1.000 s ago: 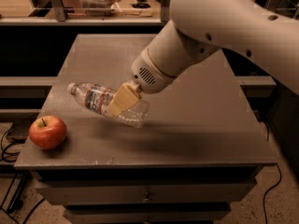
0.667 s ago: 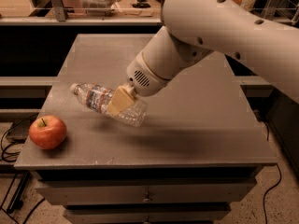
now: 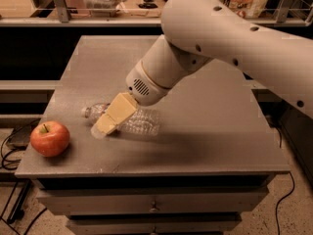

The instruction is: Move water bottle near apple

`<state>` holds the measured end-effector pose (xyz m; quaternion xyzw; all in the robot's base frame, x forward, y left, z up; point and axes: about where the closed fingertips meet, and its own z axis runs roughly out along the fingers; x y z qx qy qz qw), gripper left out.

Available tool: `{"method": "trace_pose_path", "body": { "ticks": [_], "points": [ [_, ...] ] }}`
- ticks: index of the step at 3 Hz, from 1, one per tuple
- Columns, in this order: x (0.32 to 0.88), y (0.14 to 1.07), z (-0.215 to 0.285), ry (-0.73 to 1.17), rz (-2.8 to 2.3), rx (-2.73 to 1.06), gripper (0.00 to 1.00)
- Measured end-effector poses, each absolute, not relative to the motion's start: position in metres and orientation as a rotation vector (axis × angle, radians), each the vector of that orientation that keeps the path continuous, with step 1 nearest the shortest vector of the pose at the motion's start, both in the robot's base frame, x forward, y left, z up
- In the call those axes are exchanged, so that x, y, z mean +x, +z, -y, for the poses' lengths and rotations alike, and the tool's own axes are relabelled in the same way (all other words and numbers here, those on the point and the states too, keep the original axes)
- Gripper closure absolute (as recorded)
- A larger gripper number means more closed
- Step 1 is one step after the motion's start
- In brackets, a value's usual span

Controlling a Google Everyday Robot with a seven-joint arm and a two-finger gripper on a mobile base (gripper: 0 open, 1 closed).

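The tan two-finger gripper [image 3: 101, 129], open above the small clear crinkled plastic water bottle [image 3: 142, 121], has drawn it nearer the front-left corner, so it now lies close to the round red apple [image 3: 50, 138] with a gap left, on a grey drawer-fronted table [image 3: 205, 146] before cluttered shelving.

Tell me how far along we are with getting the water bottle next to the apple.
Done: the gripper has let go of the water bottle. Now: the bottle lies on its side left of the table's centre, cap toward the apple, with bare tabletop between them. Left: nothing more to carry.
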<state>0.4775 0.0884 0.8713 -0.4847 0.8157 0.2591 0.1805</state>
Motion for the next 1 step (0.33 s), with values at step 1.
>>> {"method": "trace_pose_path", "body": {
  "ticks": [1],
  "points": [
    [0.4774,0.8714,-0.0884,0.732,-2.304,-1.369,0.0]
  ]
}}
